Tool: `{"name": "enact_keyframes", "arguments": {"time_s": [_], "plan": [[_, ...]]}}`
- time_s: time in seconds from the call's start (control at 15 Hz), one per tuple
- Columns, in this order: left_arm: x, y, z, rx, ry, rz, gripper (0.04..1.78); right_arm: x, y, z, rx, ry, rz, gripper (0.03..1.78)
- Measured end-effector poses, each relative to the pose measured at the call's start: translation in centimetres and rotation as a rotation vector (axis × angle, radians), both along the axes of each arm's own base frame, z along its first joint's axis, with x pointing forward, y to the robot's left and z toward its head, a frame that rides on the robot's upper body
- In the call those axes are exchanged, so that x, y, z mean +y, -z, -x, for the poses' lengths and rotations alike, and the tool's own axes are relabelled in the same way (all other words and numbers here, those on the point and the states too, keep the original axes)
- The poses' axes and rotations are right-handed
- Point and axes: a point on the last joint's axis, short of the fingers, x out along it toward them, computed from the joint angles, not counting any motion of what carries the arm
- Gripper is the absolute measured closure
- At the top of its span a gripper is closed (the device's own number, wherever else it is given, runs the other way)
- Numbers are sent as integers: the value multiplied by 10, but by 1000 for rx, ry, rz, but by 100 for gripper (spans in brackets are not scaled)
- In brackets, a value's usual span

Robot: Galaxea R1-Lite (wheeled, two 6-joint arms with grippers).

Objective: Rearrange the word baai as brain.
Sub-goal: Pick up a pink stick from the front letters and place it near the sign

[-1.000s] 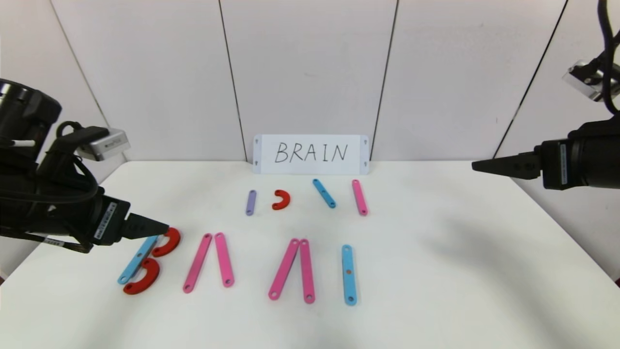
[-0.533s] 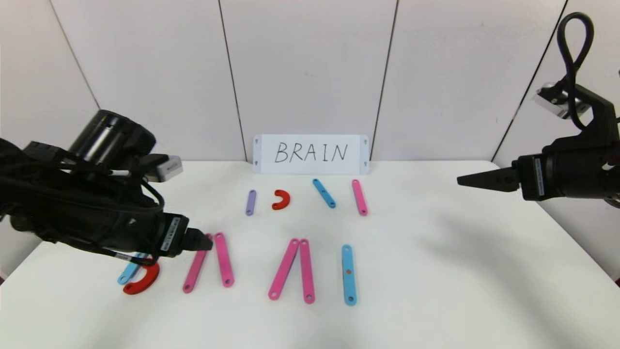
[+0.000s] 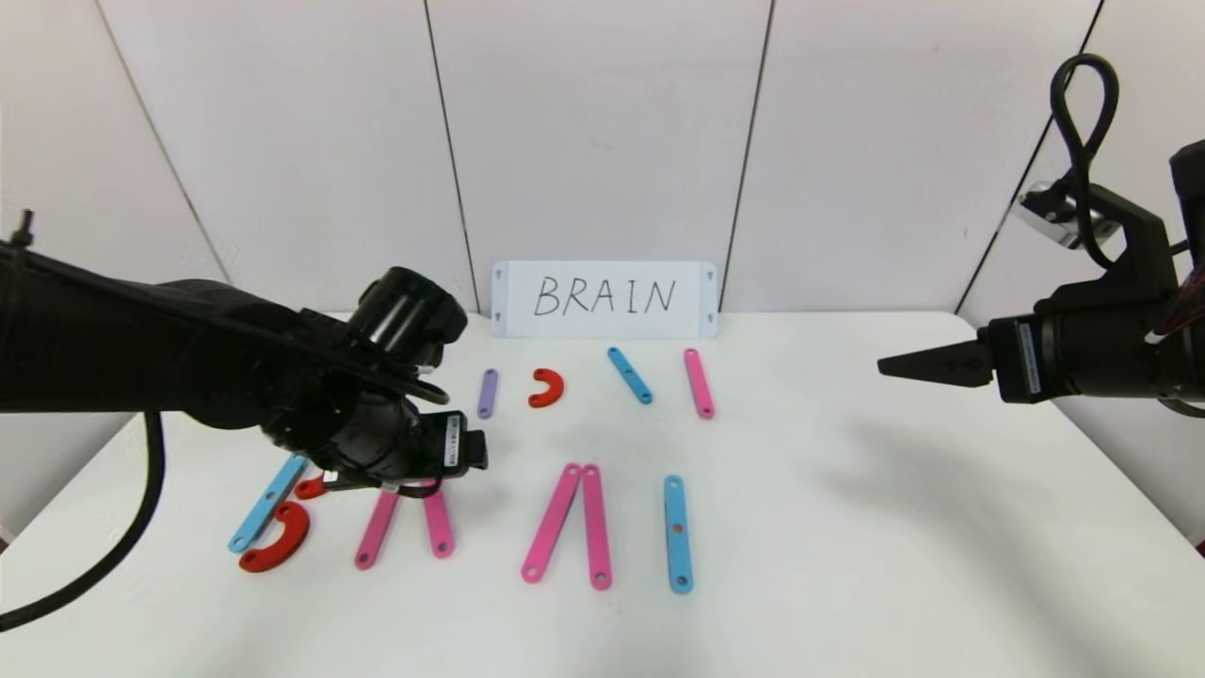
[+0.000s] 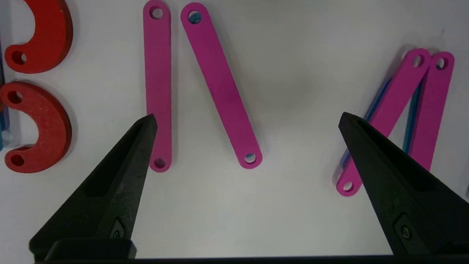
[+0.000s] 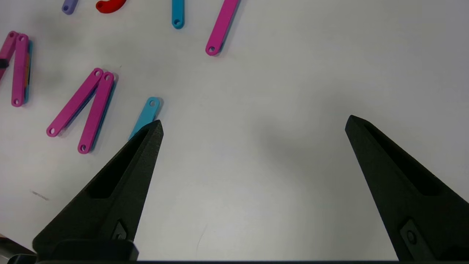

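Note:
The word baai lies along the table's front. Its B is a blue strip (image 3: 268, 504) with two red curves (image 3: 278, 539). Two pairs of pink strips form the first A (image 3: 377, 530) and the second A (image 3: 551, 523). A blue strip (image 3: 678, 534) is the I. My left gripper (image 3: 475, 452) hovers over the first A, open and empty. In the left wrist view its gripper (image 4: 247, 116) frames the pink strips (image 4: 220, 84). My right gripper (image 3: 885, 365) hangs open and empty above the table's right side, over bare table (image 5: 253, 120). No built word brain is in view.
A white card (image 3: 603, 299) with handwritten BRAIN leans on the back wall. In front of it lie a purple strip (image 3: 487, 393), a red curve (image 3: 547, 387), a blue strip (image 3: 630, 375) and a pink strip (image 3: 698, 382).
My left arm has swung right, from over the B to over the first A, and now covers the tops of its strips. The right gripper has drifted slightly left. No piece has moved.

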Motion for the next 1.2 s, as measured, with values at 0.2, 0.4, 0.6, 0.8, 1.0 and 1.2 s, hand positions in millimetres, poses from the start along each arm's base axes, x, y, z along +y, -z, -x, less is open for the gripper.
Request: {"name": "enact_keyframes", "arguments": {"time_s": [0.2, 0.4, 0.6, 0.8, 1.0, 1.2], "plan": [[-7, 11, -9, 31, -75, 33, 9, 0, 2, 0, 7, 0, 1, 7], [-9, 21, -14, 53, -106, 21, 9, 0, 3, 0, 11, 1, 2, 7], [-11, 30, -17, 73, -121, 11, 9, 0, 4, 0, 15, 1, 3, 7], [-12, 38, -21, 89, -128, 3, 9, 0, 4, 0, 16, 2, 4, 7], [-13, 43, -22, 102, -133, -3, 9, 0, 5, 0, 17, 1, 5, 7], [-14, 44, -24, 103, -134, -2, 19, 0, 6, -1, 23, 0, 6, 7]]}}
